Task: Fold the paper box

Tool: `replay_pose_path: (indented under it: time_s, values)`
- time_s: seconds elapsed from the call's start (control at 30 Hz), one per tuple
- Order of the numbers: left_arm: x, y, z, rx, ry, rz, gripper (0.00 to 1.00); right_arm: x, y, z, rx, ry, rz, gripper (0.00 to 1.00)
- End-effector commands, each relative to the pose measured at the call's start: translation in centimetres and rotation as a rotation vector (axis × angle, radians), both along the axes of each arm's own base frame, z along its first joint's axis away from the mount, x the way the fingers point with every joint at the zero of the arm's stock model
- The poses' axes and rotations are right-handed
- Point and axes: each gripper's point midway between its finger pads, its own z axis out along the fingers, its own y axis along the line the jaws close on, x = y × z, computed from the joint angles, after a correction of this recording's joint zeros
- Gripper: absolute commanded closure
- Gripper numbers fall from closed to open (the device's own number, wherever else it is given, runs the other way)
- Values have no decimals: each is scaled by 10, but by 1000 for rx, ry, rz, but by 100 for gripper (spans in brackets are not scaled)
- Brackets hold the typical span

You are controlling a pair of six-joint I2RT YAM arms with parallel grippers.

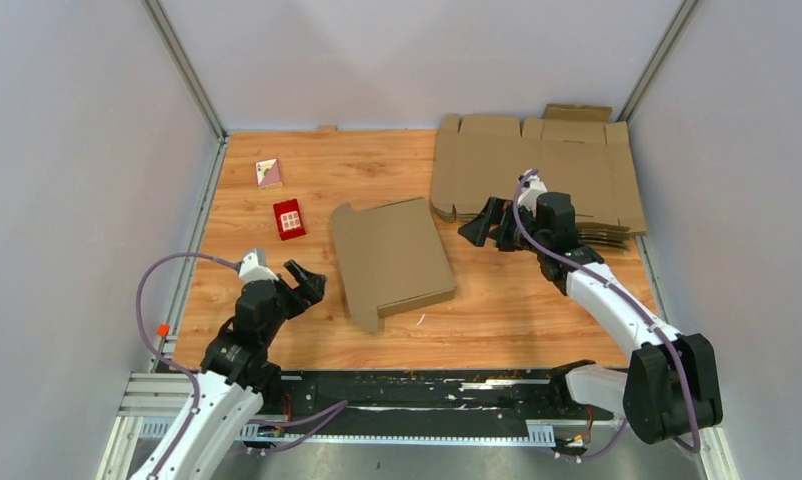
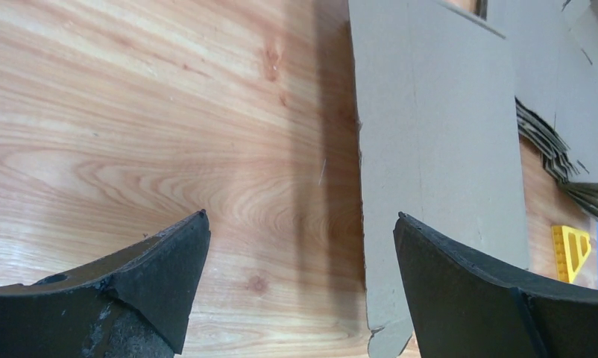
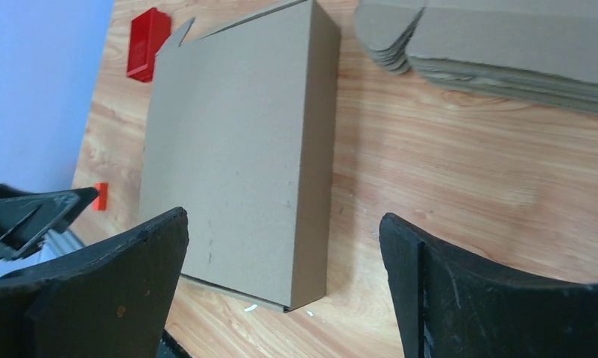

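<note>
Grey walls close in a wooden desk (image 1: 497, 315). Seen from above, the paper box (image 1: 392, 258) lies in the middle of the desk, folded to a shallow closed shape and turned a little askew. The left jaws stand near its left side and the right jaws near its far right corner, over the edge of a pile of flat sheets (image 1: 537, 170). A small red box (image 1: 289, 219) lies to the left, apart from it.

From the left wrist, the left jaws are spread wide and hold nothing. The paper box (image 2: 438, 149) lies ahead, not touched.

From the right wrist, the right jaws are also spread and empty. The paper box (image 3: 236, 149) rests flat ahead, with one small tab sticking out at its far corner.

I judge the folding almost done. As nothing presses the lid, the cardboard may spring open again. If the right arm pulls back low, it could drag the top sheets of the pile.
</note>
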Motion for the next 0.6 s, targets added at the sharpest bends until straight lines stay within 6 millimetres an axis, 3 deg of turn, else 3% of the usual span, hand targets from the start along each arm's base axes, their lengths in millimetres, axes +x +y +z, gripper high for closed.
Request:
replay_pose_path:
  time_s: [0.0,0.2,0.4,0.57]
  values:
    - [1,17,23,88,-85,24,0,7,-21,3,-98,10,-103,0]
    - [1,-10,47,73,-205,-150,0,9,-8,-5,-30,64,-71,5]
    - [8,-16,45,125,-234,-207,0,12,2,-14,-191,25,-87,0]
    - [10,-27,49,183,-295,-315,0,9,24,-18,-144,-17,39,1]
